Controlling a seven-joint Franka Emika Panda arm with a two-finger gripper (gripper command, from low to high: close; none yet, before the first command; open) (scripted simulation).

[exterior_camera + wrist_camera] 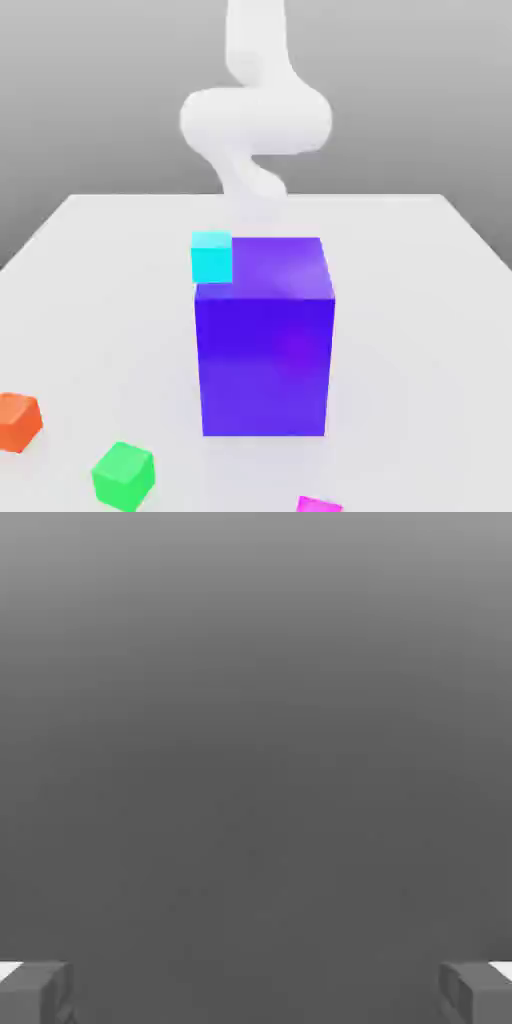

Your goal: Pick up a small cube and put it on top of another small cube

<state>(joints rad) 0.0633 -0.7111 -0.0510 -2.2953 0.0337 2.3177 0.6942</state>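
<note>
A plain grey background stands behind a white counter (pixel 420 300). At the counter's middle stands a tall blue-violet block (pixel 265 350). A small cyan cube (pixel 211 256) sits on top of the block, toward the exterior view's left. Near the front edge lie an orange cube (pixel 17 421), a green cube (pixel 123 476) and a magenta cube (pixel 318 505), well apart from the block. The white arm (pixel 256 120) rises behind the block. In the hand view, the gripper (pixel 256 992) faces the grey backdrop, its fingers (pixel 35 992) spread wide and released, grasping nothing.
</note>
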